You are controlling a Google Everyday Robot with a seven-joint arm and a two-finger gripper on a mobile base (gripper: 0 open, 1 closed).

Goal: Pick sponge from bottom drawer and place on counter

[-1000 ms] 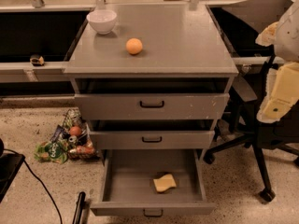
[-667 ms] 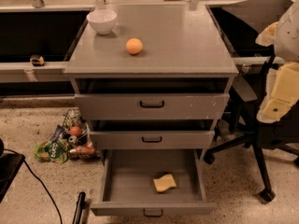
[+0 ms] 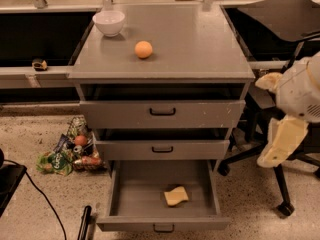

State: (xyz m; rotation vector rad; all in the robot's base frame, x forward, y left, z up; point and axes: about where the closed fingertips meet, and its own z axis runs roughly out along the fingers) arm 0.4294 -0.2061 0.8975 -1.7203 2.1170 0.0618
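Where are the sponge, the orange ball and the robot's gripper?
sponge (image 3: 176,196): camera view, its middle, in the open bottom drawer (image 3: 140,196).
orange ball (image 3: 143,49): camera view, its middle, on the counter (image 3: 200,44).
gripper (image 3: 279,145): camera view, its pale lower part, at the picture's right side.

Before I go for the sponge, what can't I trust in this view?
- End effector, low to the right of the counter: arm cut off by the camera view's right edge.
- Upper drawers: interiors dark, hidden under the counter.
- Sponge in the bottom drawer: underside hidden.
- Floor litter left of the drawers: too blurred to identify.
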